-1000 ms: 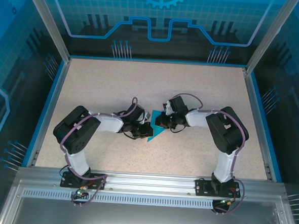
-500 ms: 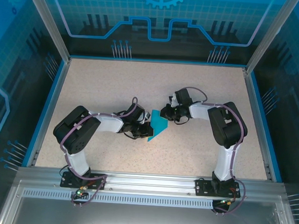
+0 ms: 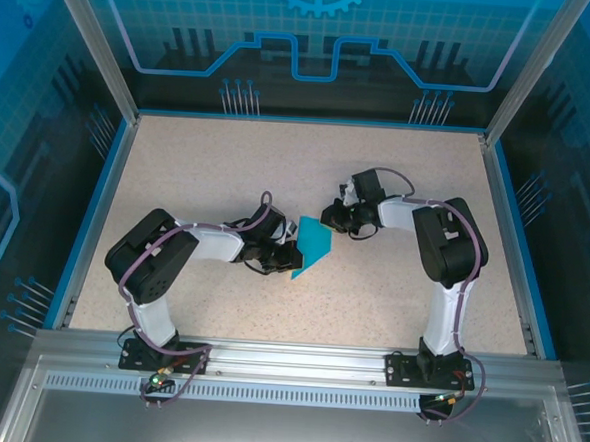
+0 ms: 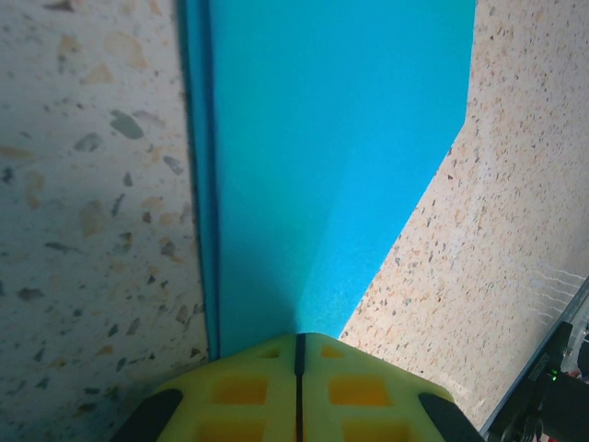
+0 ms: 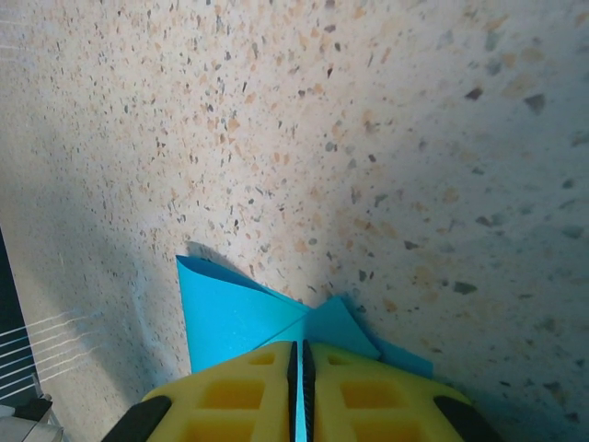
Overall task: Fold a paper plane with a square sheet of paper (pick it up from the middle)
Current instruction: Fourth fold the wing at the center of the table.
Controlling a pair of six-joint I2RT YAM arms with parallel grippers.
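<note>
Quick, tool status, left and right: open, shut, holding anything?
Left tool: shut, pressing down on the folded blue paper.
Right tool: slightly open, at the same paper's other side, not holding it.

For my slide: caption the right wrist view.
Right gripper slightly open at folded cyan paper over the speckled table.

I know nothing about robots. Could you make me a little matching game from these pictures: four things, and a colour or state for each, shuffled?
1 left gripper
2 right gripper
3 sheet of paper
4 table

a speckled beige
b slightly open at the paper's far right corner
c bright blue, folded
d shut, pressing on the paper's left side

Pairs: 1-d, 2-b, 3-c, 4-a
</note>
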